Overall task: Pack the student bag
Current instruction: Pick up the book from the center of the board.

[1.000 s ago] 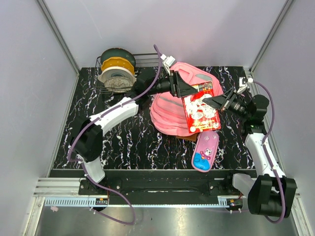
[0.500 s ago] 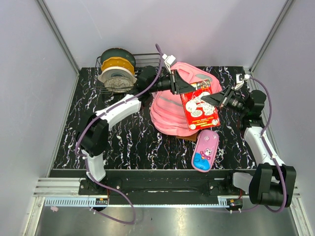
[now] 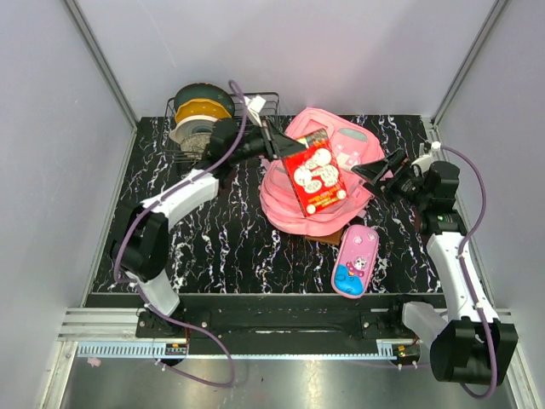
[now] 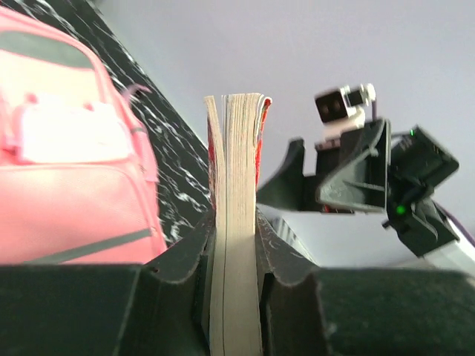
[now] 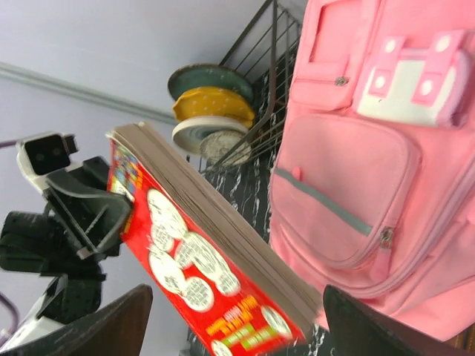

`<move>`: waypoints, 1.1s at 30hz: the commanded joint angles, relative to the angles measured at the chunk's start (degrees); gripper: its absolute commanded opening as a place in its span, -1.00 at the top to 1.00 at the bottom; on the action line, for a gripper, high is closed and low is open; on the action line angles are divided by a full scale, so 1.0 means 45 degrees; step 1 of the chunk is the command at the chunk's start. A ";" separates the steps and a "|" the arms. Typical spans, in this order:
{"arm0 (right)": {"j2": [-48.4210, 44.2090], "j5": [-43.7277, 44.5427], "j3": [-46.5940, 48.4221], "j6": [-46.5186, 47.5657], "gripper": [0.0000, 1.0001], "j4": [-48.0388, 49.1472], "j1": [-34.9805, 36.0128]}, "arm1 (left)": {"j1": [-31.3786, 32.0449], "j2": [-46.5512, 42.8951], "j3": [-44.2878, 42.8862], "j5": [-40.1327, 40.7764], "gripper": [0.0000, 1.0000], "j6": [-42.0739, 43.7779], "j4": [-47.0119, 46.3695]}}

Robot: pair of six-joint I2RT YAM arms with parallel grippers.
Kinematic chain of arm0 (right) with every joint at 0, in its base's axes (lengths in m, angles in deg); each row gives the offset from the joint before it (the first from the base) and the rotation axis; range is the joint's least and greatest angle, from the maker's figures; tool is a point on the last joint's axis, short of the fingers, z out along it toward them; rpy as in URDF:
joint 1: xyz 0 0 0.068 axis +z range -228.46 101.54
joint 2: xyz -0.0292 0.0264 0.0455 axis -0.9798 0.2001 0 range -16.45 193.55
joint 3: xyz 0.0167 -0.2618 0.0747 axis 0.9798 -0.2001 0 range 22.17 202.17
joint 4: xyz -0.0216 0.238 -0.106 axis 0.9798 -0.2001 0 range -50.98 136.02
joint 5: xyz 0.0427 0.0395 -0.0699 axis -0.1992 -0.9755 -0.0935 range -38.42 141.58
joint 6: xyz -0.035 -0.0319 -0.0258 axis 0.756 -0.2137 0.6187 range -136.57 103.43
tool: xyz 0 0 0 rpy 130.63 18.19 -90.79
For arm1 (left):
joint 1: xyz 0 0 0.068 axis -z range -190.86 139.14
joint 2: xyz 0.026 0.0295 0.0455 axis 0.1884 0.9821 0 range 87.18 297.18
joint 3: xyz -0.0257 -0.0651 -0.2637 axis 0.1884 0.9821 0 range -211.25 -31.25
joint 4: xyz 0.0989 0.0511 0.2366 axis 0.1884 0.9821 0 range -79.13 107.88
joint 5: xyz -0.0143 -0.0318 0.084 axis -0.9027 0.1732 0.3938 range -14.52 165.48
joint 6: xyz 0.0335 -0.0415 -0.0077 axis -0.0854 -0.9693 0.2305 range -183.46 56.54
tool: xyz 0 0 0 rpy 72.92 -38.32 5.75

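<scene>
- The student bag [image 3: 285, 203] is lying flat on the black marbled table [image 3: 213, 247], towards the back and right of centre. Its front pockets are facing up and its white-and-pink patch [image 5: 412, 81] is showing.
- A red book [image 3: 313, 173] with white cartoon figures is hanging tilted over the bag. The green-yellow lettering on its cover is coming out too blurred to read.
- A small pink pencil case [image 3: 356, 260] is lying just in front of the bag, by its right corner.
- The left pincer [image 3: 285, 151] is clamping one edge of the book, with both fingers pressing against it.
- The right pincer [image 3: 372, 173] is gaping wide beside the book's opposite edge, gripping nothing.
</scene>
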 commanded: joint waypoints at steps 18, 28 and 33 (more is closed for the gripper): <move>0.0823 -0.0533 -0.2615 -0.3531 -0.99 0.6652 0.2004 | -0.0701 -0.2546 0.1482 0.2713 1.00 -0.1757 -0.2691; 0.2716 0.0345 -0.2869 -0.5191 -0.96 1.0382 0.3156 | -0.0447 -0.2215 0.1698 0.2752 1.00 -0.2597 -0.3687; 0.2854 0.0913 -0.2830 -0.5173 -0.78 1.0814 0.3235 | -0.0369 -0.2058 0.1755 0.2673 1.00 -0.2830 -0.3902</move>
